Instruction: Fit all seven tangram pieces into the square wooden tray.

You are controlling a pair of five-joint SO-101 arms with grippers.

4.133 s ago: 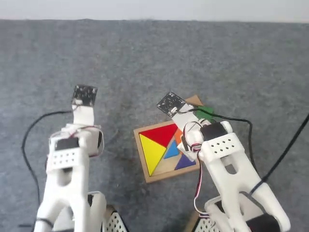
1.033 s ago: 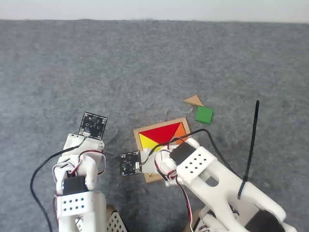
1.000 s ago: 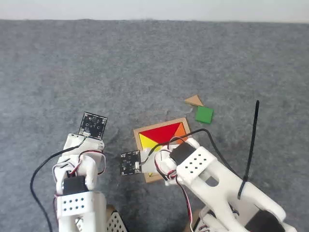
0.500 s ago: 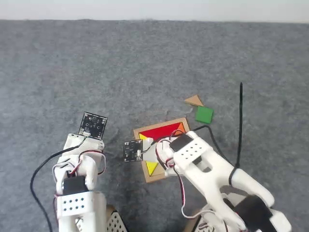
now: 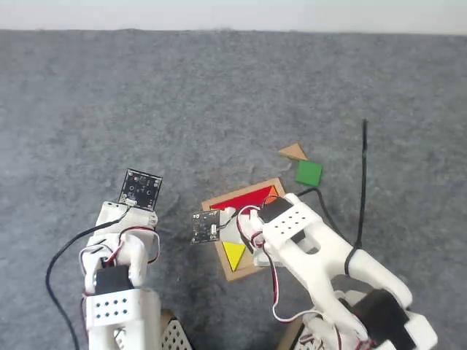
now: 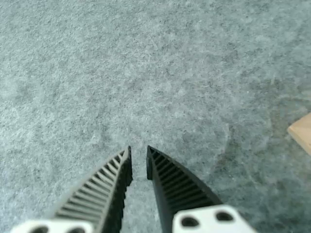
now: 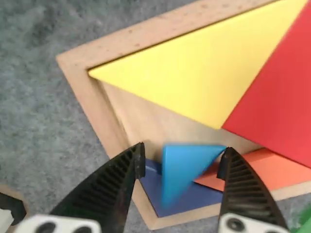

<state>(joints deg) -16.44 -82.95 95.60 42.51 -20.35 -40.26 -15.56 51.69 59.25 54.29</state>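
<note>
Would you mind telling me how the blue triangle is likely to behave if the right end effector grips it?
The blue triangle looks flat and rigid, so it probably won't bend and is likely light. Its smooth painted face and slanted edges may let it slip or twist in the right end effector. Being flat, it shouldn't roll.

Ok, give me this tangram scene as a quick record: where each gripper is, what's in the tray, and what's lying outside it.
Left gripper: over bare carpet, jaws narrowly apart, nothing between.
Right gripper: over the tray, open, blue triangle between its jaws.
In tray: yellow triangle, red triangle, orange piece, dark blue piece.
Outside tray: green square, tan triangle, both on the carpet.
</note>
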